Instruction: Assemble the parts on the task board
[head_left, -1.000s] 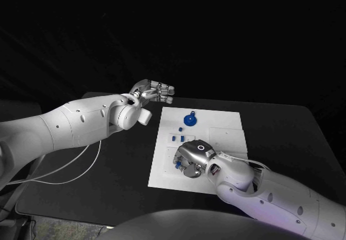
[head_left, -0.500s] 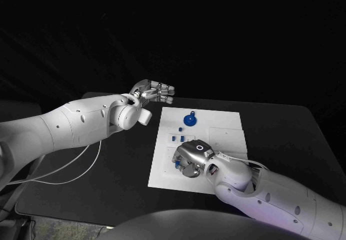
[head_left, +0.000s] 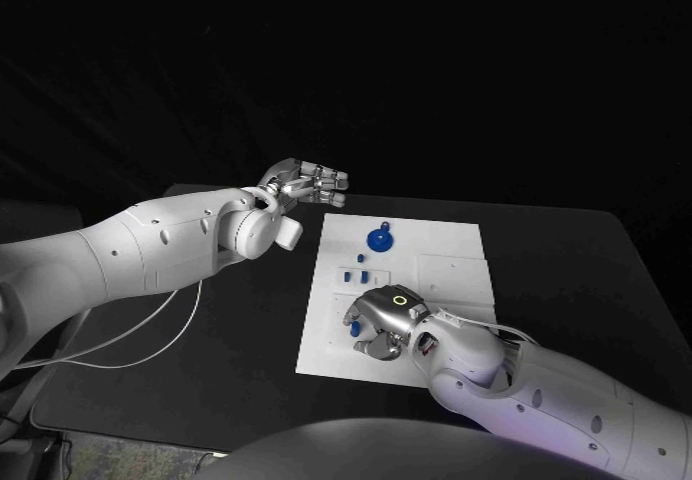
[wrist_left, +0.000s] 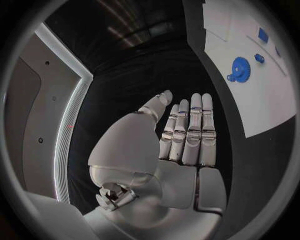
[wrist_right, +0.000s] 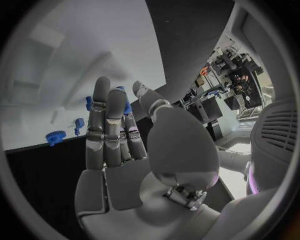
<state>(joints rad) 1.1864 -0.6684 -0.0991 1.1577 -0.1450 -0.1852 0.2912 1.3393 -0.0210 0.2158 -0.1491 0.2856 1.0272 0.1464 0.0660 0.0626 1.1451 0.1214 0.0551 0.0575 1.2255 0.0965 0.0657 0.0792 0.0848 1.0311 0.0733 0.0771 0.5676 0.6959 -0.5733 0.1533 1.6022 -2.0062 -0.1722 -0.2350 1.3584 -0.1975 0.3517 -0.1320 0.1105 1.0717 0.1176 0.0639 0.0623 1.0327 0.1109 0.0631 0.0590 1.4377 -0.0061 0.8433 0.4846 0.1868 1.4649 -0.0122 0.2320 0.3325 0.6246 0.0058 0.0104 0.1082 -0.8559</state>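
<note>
Task board (head_left: 433, 262) is laid flat mid-bench, the right hand (head_left: 378, 325) lowered over its near part.
Black bench (head_left: 577, 260) first: the board is kept central, presumably within reach of both arms. The left hand (head_left: 304, 182), fingers straight and holding nothing, is held off beyond the board's far-left corner (out of the way, probably). A blue gear (head_left: 379, 240) and small blue parts (head_left: 362, 274) are seen; nothing is gripped by the right hand.

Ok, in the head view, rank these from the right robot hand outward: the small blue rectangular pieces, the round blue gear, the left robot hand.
1. Small blue rectangular pieces: mid-board, just beyond the right robot hand.
2. Round blue gear: farther up the white task board, near its far edge.
3. Left robot hand: off the board, past its far left corner.
</note>
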